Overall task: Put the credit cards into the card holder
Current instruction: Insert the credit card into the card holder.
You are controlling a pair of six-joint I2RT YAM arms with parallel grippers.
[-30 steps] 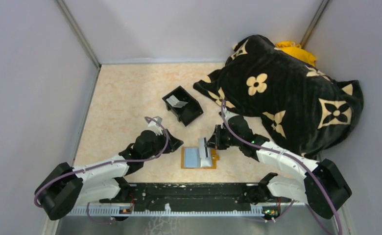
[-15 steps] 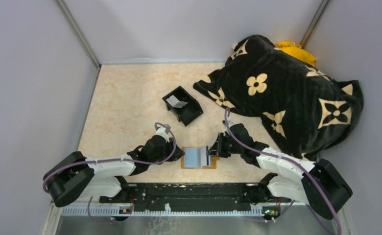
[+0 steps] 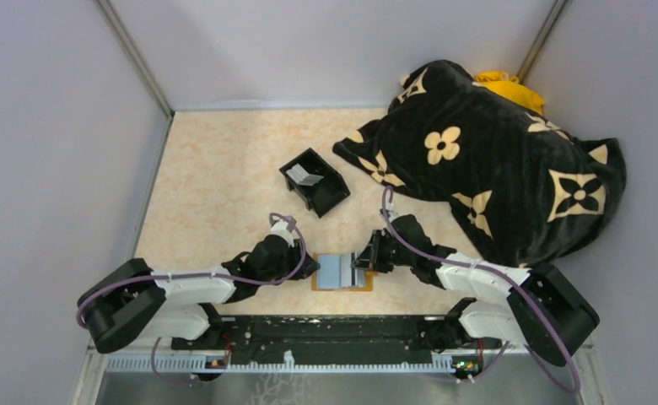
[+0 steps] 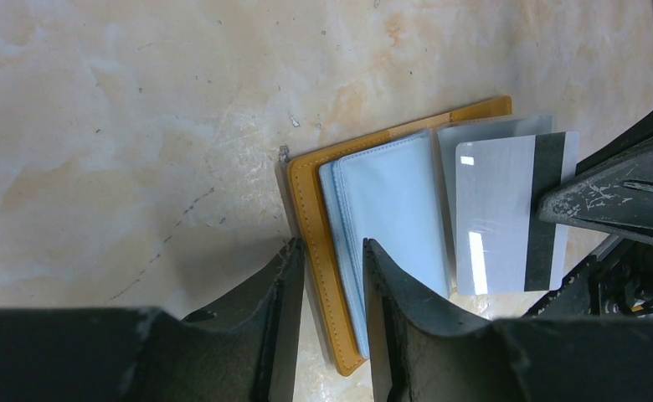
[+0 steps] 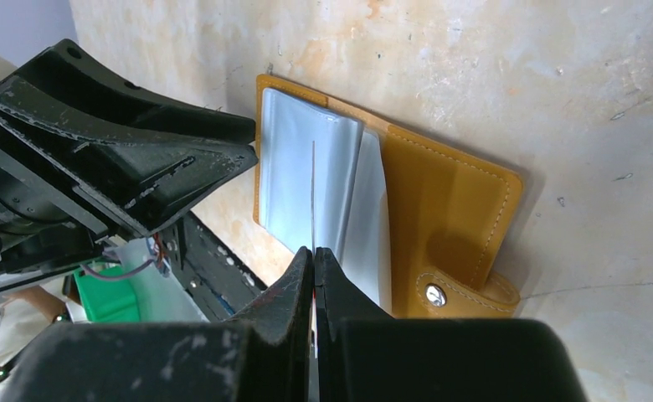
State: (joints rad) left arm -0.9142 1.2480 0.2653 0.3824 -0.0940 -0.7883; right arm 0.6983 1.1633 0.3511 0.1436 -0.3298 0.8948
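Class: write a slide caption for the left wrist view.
Left gripper straddles the orange-tan bifold card holder's edge; right gripper holds a grey-white, dark-striped credit card over its pale blue pockets.

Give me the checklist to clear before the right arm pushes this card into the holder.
1. Right fingers shut on the credit card: ok.
2. Card holder lying open on the table: ok.
3. Left fingers apart, straddling the holder's orange edge on the left arm's side: ok.
4. Left fingers actually pinning the holder down: cannot tell.
5. Card's leading edge already inside a pale pocket: cannot tell.
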